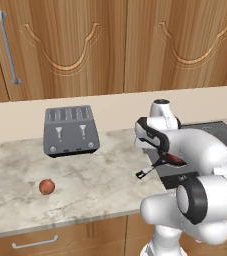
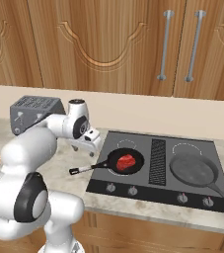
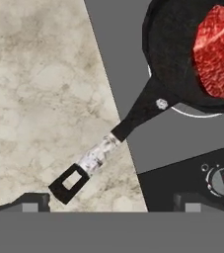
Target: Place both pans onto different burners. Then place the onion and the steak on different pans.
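No readable text or brand marks on anything; the toaster shows only lever icons, and the knob has a red tick.

Left to right: the onion sits on the marble desk, front left, well apart from everything. The toaster stands behind it near the wall. The black pan is on the cooktop's left front burner, handle sticking out left over the desk edge. The steak lies inside that pan. Right of the vent grille, the grey pan sits on the right front burner, handle pointing front-right.

Arm is folded forward, elbow high, wrist bent down. The hand hovers above the desk just left of the cooktop, near the black pan's handle, not touching it. Fingers spread wide, nothing between them.
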